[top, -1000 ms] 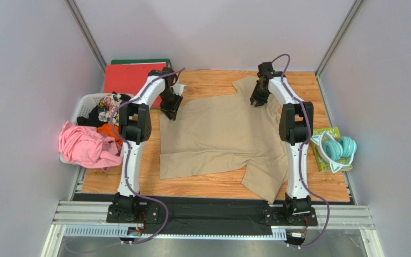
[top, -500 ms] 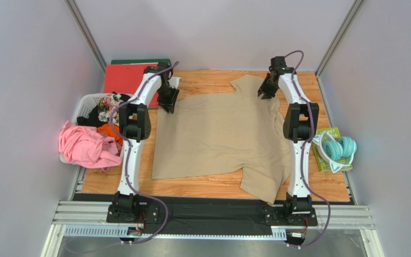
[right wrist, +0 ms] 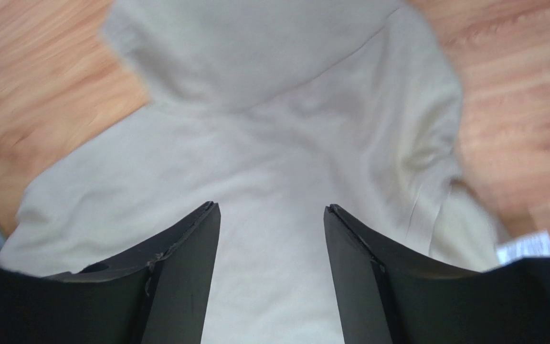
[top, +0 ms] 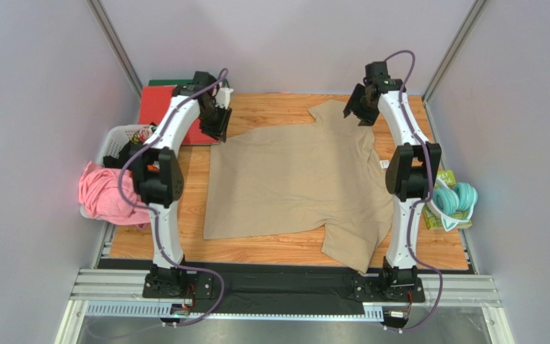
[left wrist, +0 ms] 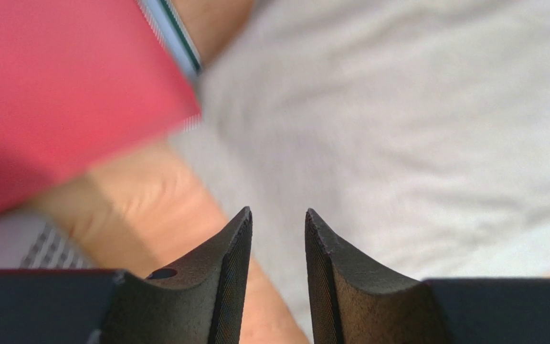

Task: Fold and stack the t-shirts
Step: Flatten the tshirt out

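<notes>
- A white laundry basket [top: 111,138] is seen at the left edge of the wooden worktop [top: 188,208]. Mixed garments are piled in it, and a pink garment [top: 109,193] is draped over its near rim.
- A red folder [top: 162,104] is laid at the far-left corner, with a green folder [top: 184,82] edge showing behind it.
- The left claw [top: 216,129] is held over the far-left corner of the t-shirt [top: 296,179], just beside the red folder. In the left wrist view its fingers are parted only narrowly and nothing is caught between them. That view is blurred, but the claw is raised clear of the cloth.
- 1 tan-beige t-shirt is spread flat across the middle of the worktop, between the 2 arms. 1 sleeve points to the far edge and the other lies at the near right, reaching the worktop's near edge.
- The right claw [top: 355,112] is held over the far sleeve and shoulder. Its fingers are spread wide and empty, with cloth seen below the gap.
- A small white label [right wrist: 525,247] is noted at the shirt's right seam.
- Teal headphones [top: 454,198] are rested on a green book [top: 428,209] at the right edge.
</notes>
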`<state>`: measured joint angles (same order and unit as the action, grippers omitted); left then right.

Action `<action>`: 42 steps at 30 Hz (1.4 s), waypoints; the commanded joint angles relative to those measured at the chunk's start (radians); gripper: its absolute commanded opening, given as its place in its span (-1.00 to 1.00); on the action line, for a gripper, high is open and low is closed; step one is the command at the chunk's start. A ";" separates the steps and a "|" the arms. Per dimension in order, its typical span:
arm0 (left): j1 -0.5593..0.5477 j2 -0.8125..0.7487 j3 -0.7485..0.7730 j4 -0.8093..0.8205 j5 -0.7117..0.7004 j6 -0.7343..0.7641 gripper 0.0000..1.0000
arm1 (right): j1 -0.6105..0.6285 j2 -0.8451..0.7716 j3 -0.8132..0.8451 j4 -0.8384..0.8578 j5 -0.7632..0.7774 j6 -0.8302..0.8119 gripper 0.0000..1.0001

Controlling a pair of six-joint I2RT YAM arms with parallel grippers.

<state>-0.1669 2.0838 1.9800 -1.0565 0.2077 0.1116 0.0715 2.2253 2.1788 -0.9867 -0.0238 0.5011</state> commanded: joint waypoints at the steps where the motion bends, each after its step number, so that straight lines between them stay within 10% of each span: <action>1: 0.006 -0.421 -0.204 0.113 0.007 0.063 -0.17 | 0.085 -0.357 -0.158 0.008 0.117 -0.038 0.25; 7: 0.006 -0.839 -0.617 0.151 0.041 0.135 -0.12 | 0.304 -0.804 -0.670 -0.006 0.272 0.016 0.22; 17: 0.006 -1.022 -1.066 0.223 -0.004 0.189 -0.11 | 0.603 -1.213 -1.289 -0.148 0.341 0.488 0.21; 30: 0.003 -0.929 -1.113 0.285 -0.016 0.252 -0.14 | 1.030 -1.271 -1.491 -0.403 0.337 1.030 0.23; 42: -0.029 -0.720 -1.176 0.300 -0.070 0.338 -0.17 | 1.108 -1.262 -1.588 -0.400 0.271 1.116 0.22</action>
<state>-0.1841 1.3342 0.8391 -0.7723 0.1547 0.3862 1.1709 0.9668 0.5953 -1.3228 0.2420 1.5501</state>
